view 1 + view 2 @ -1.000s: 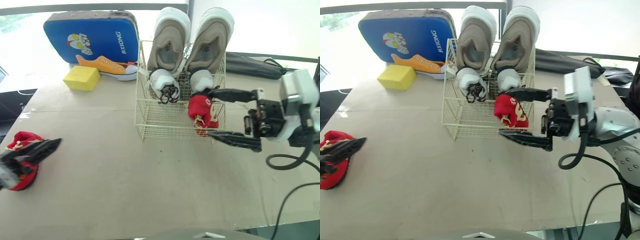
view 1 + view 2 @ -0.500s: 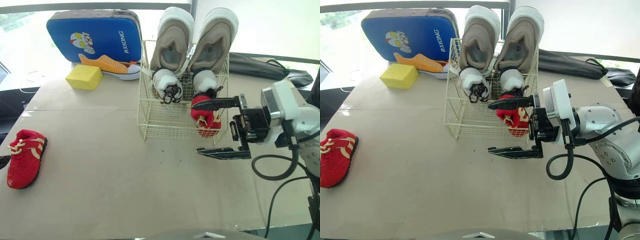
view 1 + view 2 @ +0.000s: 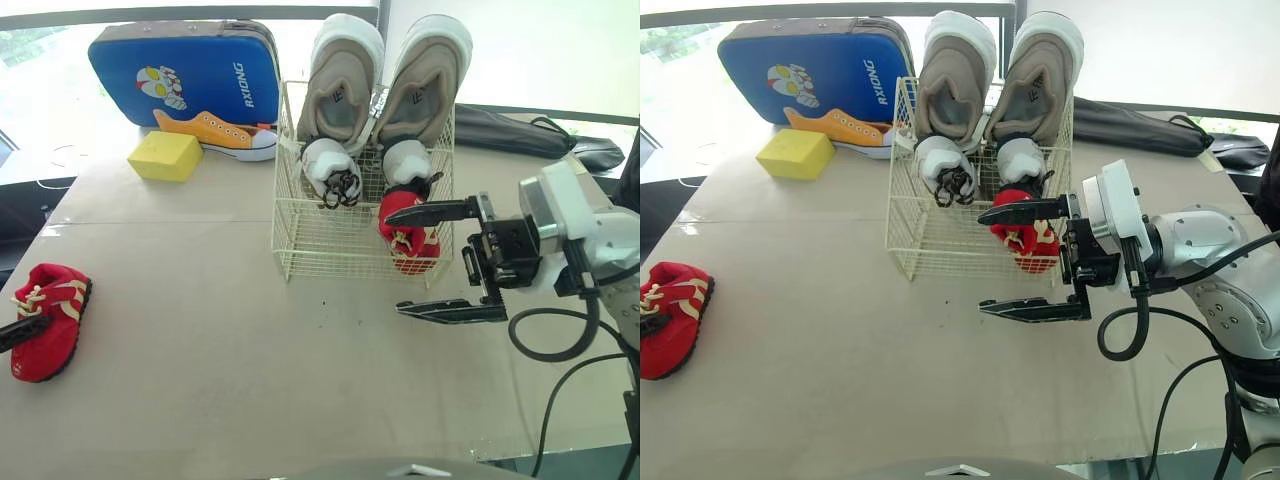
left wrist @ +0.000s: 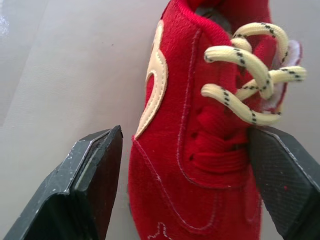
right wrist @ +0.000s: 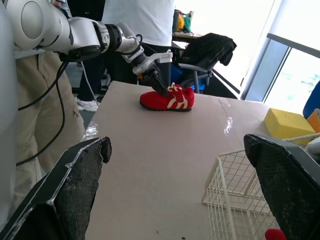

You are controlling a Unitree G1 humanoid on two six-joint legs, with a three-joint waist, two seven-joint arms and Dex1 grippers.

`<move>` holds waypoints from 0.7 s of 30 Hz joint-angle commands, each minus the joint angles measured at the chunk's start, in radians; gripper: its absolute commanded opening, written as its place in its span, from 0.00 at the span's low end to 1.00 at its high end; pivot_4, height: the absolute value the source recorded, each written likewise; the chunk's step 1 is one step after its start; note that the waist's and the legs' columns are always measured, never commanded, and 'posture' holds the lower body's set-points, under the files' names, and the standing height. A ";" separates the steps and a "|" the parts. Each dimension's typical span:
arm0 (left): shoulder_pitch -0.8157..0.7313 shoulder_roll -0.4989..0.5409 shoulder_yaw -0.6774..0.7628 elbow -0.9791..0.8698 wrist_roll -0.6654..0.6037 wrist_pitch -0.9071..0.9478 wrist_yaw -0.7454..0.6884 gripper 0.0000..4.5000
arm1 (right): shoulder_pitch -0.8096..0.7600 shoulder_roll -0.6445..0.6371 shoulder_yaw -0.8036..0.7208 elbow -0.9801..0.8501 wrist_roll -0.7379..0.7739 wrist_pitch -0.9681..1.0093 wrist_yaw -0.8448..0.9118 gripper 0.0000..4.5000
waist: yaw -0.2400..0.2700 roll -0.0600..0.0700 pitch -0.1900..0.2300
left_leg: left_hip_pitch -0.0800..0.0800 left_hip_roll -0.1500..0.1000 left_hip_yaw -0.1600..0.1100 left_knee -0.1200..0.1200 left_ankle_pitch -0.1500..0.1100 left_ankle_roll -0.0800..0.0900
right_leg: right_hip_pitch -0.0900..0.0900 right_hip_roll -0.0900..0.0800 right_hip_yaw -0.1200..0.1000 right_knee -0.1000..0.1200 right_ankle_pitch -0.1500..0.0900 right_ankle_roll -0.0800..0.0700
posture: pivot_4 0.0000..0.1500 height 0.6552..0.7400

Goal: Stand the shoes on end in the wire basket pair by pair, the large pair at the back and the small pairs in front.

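The wire basket [image 3: 300,250] holds two large beige shoes [image 3: 340,80] on end at the back. Two small white shoes [image 3: 330,170] stand in front of them, and one red shoe [image 3: 408,235] is at the front right. Its red mate [image 3: 50,320] lies on the table at the far left. My left gripper [image 4: 190,190] straddles this shoe, open, with one finger [image 4: 95,185] apart from it. My right gripper [image 3: 445,260] hangs open with nothing in it, just off the basket's front right corner. An orange shoe [image 3: 215,132] lies at the back.
A blue case [image 3: 185,70] and a yellow block [image 3: 165,155] sit at the back left, and a dark bag [image 3: 510,130] at the back right. A person [image 5: 135,15] stands beyond the table's left end. Bare tabletop [image 3: 230,370] stretches in front of the basket.
My right gripper has drawn back from the basket, still open. The red shoe on the table has not moved; my left gripper's finger is beside it again.
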 commanded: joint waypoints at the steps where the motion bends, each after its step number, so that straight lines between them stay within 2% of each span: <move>1: -0.030 -0.078 -0.076 0.021 0.034 -0.015 -0.072 0.60 | -0.008 -0.026 -0.041 -0.041 0.025 0.019 -0.019 1.00 | 0.002 0.005 -0.003 | 0.000 0.000 0.000 0.000 0.000 0.000 | 0.000 -0.001 0.000 0.000 0.000 0.000 | 1.00 1.00; 2: -0.030 -0.085 -0.068 0.011 0.019 0.008 -0.096 0.57 | -0.007 -0.030 -0.044 -0.044 0.025 0.021 -0.022 1.00 | 0.004 0.008 -0.005 | 0.000 0.000 0.000 0.000 0.000 0.000 | 0.000 -0.001 -0.001 0.000 0.000 0.000 | 1.00 1.00; 5: -0.004 -0.095 -0.028 -0.039 -0.029 0.102 -0.145 0.31 | -0.004 -0.035 -0.048 -0.050 0.028 0.028 -0.035 1.00 | 0.013 0.009 -0.005 | 0.000 -0.002 0.000 0.000 0.000 0.000 | 0.000 -0.002 -0.002 0.000 0.000 0.001 | 1.00 1.00; 8: 0.109 -0.118 0.024 -0.227 -0.103 0.231 -0.162 0.09 | 0.002 -0.033 -0.046 -0.051 0.024 0.028 -0.039 1.00 | 0.021 0.009 -0.005 | -0.001 -0.003 0.001 0.001 0.000 0.001 | 0.000 -0.004 -0.002 0.000 -0.001 0.003 | 1.00 1.00; 9: 0.151 -0.135 0.056 -0.326 -0.143 0.297 -0.145 0.06 | 0.006 -0.032 -0.043 -0.051 0.019 0.025 -0.039 1.00 | 0.022 0.009 -0.005 | -0.001 -0.003 0.001 0.002 0.000 0.001 | 0.001 -0.004 -0.002 -0.001 -0.001 0.003 | 1.00 1.00; 12: 0.234 -0.218 0.148 -0.658 -0.257 0.487 -0.021 0.05 | 0.014 -0.027 -0.034 -0.043 0.003 0.013 -0.033 1.00 | 0.024 0.008 -0.005 | -0.002 -0.004 0.002 0.002 -0.002 0.004 | 0.001 -0.007 -0.001 -0.002 0.000 0.000 | 1.00 1.00; 14: 0.226 -0.294 0.200 -0.853 -0.322 0.608 0.099 0.05 | 0.015 -0.023 -0.031 -0.039 -0.005 0.006 -0.030 1.00 | 0.027 0.007 -0.004 | -0.003 -0.004 0.001 0.002 -0.002 0.004 | 0.001 -0.010 -0.001 -0.002 0.000 0.000 | 1.00 1.00; 19: 0.057 -0.520 0.310 -1.189 -0.496 0.797 0.382 0.05 | 0.021 -0.022 -0.034 -0.032 -0.023 -0.003 -0.027 1.00 | 0.022 -0.003 0.000 | -0.002 -0.003 -0.005 0.003 -0.001 0.002 | 0.003 -0.006 -0.006 -0.002 0.003 0.008 | 1.00 1.00; 21: -0.052 -0.595 0.356 -1.276 -0.621 0.835 0.477 0.05 | 0.029 -0.028 -0.046 -0.031 -0.025 -0.002 -0.032 1.00 | 0.017 -0.004 0.001 | -0.002 -0.001 -0.006 0.003 0.000 -0.001 | 0.003 -0.001 -0.006 -0.001 0.003 0.008 | 1.00 1.00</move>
